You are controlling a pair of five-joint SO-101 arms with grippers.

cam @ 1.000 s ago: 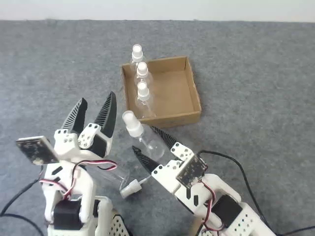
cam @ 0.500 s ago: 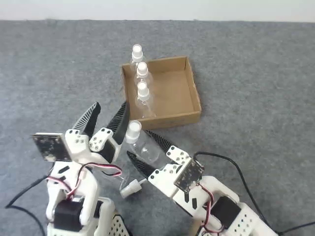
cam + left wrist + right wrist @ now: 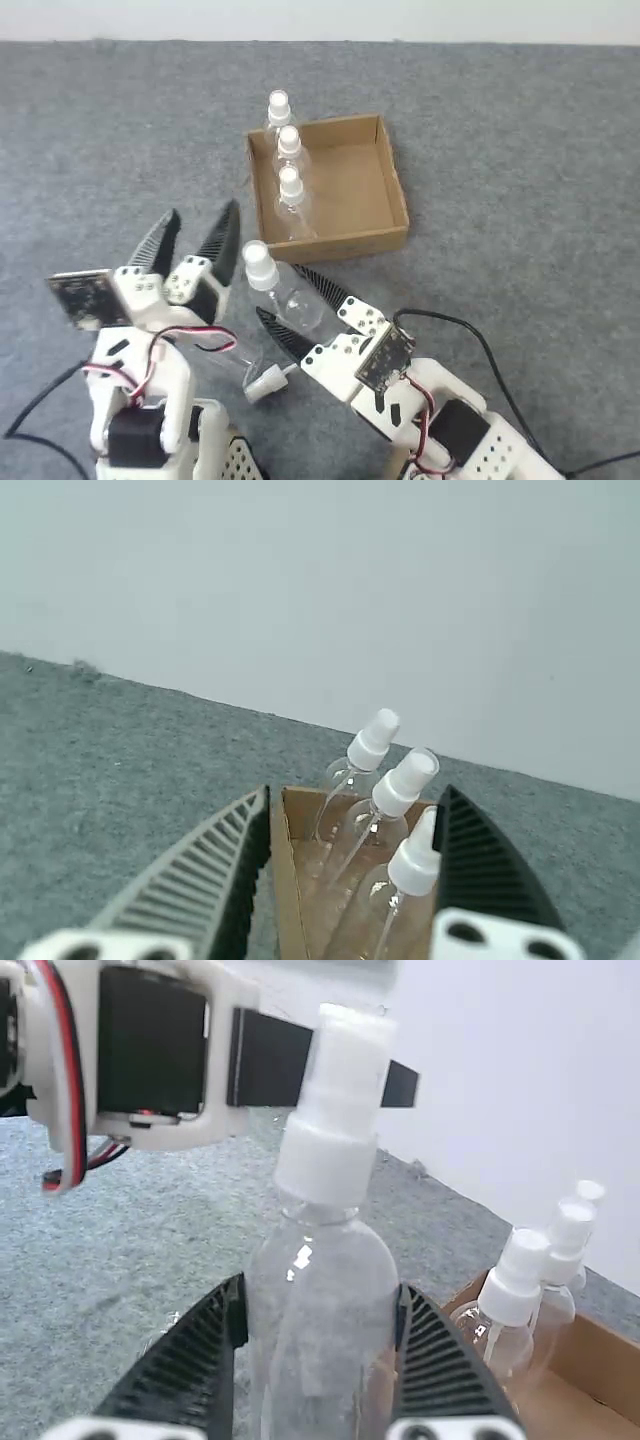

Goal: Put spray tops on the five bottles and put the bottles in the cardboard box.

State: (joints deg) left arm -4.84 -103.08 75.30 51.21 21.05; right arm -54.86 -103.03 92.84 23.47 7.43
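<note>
My right fingers (image 3: 285, 297) are clamped on the body of a clear bottle (image 3: 302, 292), one finger on each side. Its white spray top (image 3: 258, 262) points up and away from the wrist. In the right wrist view the same fingers (image 3: 320, 1305) hug the bottle's body below the shoulder.

My left fingers (image 3: 193, 238) are spread wide with nothing in them. The held spray top sits just beside the finger nearer the right arm.

Through the gap between the left fingers (image 3: 355, 798) I look straight at the cardboard box (image 3: 396, 196), which sits on the desk (image 3: 520, 150) beyond both arms. Three capped bottles (image 3: 290, 190) stand in a row along the box wall on the left arm's side. I cannot tell whether the farthest one is inside the corner or just behind it.

A loose bottle (image 3: 232, 362) lies on the desk between the two arm bases, with a white spray top at its end.
</note>
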